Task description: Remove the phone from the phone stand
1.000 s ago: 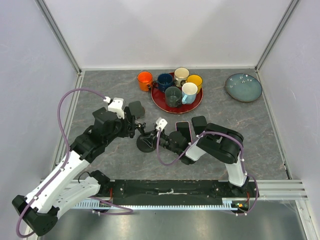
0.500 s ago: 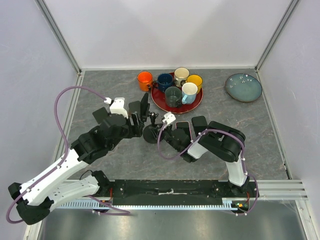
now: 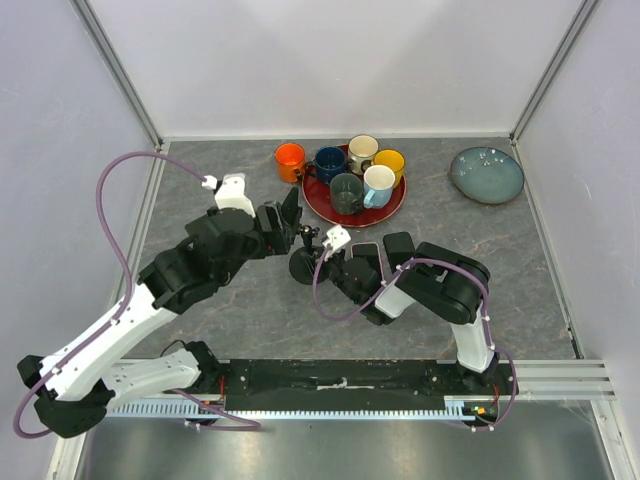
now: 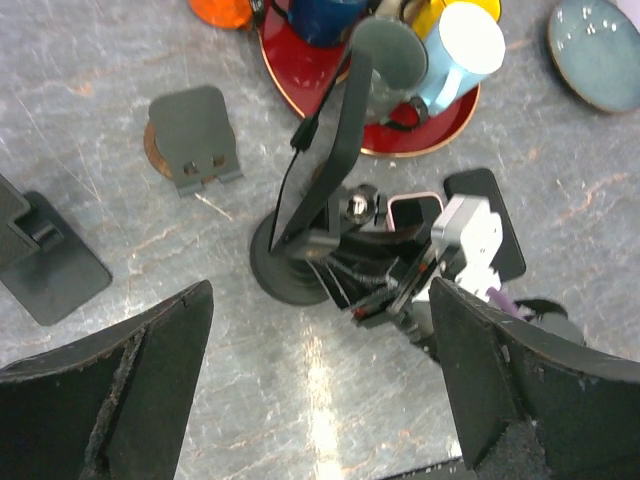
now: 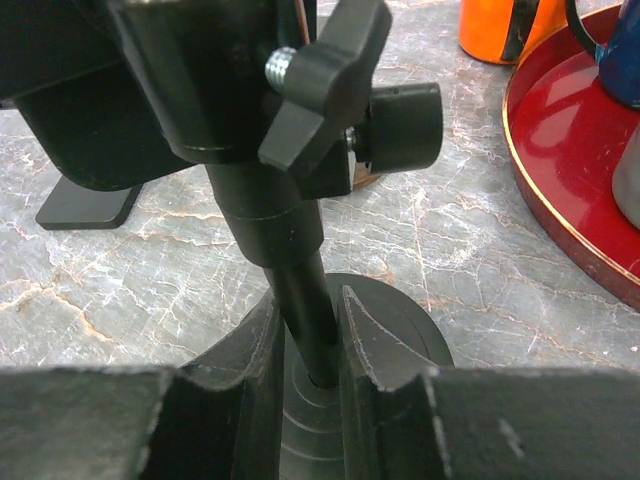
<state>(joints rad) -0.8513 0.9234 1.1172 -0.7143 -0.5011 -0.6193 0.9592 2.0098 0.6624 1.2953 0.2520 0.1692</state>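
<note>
Left wrist view: phone (image 4: 345, 130) sits edge-on in the phone stand (image 4: 290, 272), long axis approx 1-to-7 o'clock, stand base on the table (image 4: 250, 390) at the 7 end. Left claw (image 4: 320, 292) is spread wide and not touching, w/ the phone at 12 o'clock from it, centred btwn the fingers. Right claw (image 5: 310, 345) pinches the stand's stem, low near the base. Left arm is nearer the phone; prob. it should close across the thin faces, then lift.
</note>
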